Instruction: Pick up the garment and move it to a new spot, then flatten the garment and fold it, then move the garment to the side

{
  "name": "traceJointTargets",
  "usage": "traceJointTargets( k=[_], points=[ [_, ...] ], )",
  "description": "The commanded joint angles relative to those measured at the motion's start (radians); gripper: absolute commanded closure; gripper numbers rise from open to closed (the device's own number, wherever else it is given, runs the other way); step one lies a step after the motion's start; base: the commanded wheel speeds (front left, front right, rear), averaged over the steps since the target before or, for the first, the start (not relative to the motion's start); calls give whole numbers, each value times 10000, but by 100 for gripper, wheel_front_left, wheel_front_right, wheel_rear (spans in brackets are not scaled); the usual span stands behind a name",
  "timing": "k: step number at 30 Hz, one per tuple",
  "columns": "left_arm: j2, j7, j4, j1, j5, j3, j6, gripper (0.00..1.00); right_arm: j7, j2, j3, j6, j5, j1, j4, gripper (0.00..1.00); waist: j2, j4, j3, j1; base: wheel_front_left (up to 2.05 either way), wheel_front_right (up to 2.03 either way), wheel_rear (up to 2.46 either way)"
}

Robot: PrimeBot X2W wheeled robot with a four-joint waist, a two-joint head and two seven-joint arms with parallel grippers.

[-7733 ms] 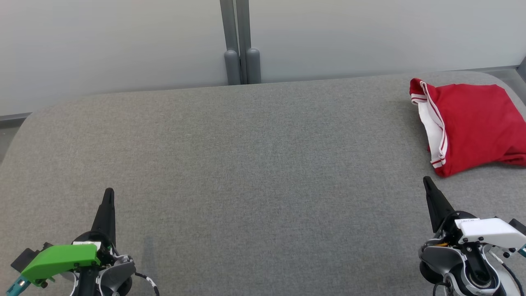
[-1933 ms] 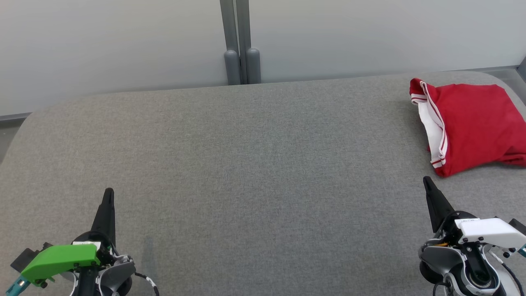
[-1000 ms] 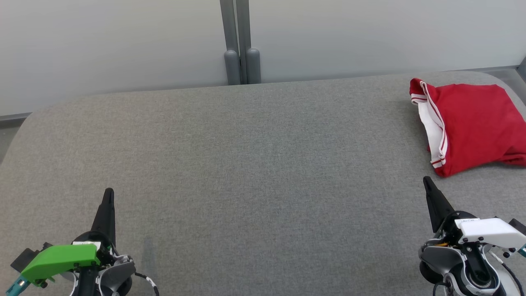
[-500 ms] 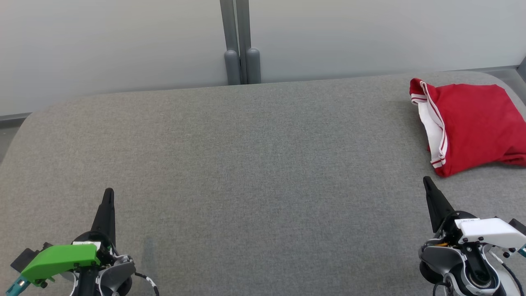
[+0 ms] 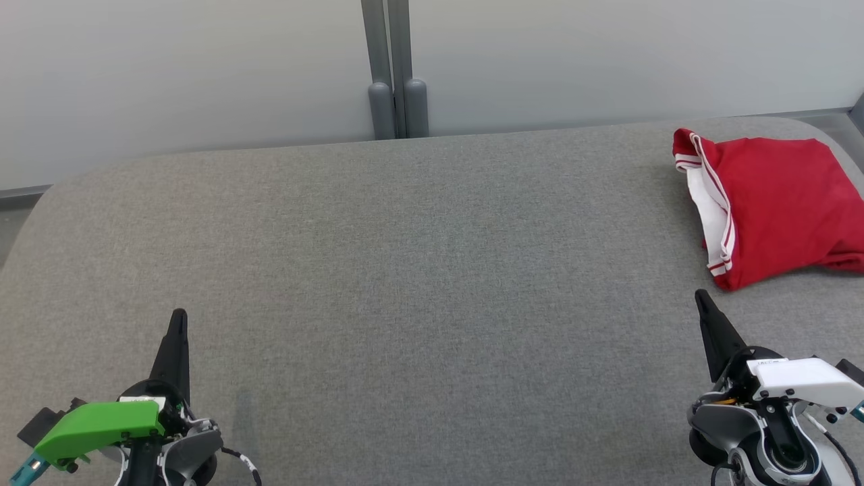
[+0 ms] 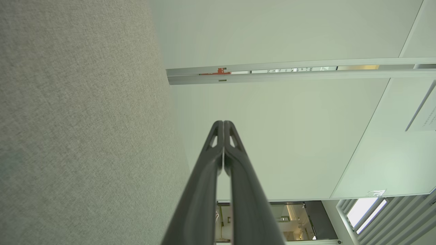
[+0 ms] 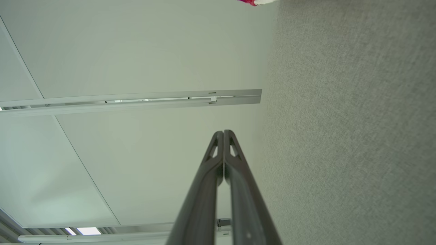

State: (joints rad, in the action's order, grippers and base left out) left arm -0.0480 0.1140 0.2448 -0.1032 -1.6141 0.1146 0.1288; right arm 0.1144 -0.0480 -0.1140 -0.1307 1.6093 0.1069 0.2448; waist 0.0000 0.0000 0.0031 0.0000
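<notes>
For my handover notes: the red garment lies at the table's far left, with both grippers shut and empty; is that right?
Not quite: the head view shows the garment at the far right of the table. The left gripper and right gripper are shut and empty.

grey fabric table (image 5: 418, 270), pale wall panels (image 5: 175, 67)

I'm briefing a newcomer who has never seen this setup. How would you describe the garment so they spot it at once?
Start from the wide grey fabric-covered table. Go to its far right corner, beyond the right gripper. There lies the garment: a bunched red cloth with a white, red-striped band along its left edge, vivid against the plain grey.
</notes>
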Motion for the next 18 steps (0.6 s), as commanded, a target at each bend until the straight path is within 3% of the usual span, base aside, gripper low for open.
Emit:
traceJointTargets(
  k=[1, 18],
  points=[
    [-44, 37, 9, -125, 26, 14, 46, 100, 26, -43, 10, 0, 72, 50, 15, 100, 0, 0, 0, 0, 0, 0, 0],
    [-44, 35, 9, -125, 25, 12, 47, 100, 26, -43, 10, 0, 73, 50, 15, 100, 0, 0, 0, 0, 0, 0, 0]
  ],
)
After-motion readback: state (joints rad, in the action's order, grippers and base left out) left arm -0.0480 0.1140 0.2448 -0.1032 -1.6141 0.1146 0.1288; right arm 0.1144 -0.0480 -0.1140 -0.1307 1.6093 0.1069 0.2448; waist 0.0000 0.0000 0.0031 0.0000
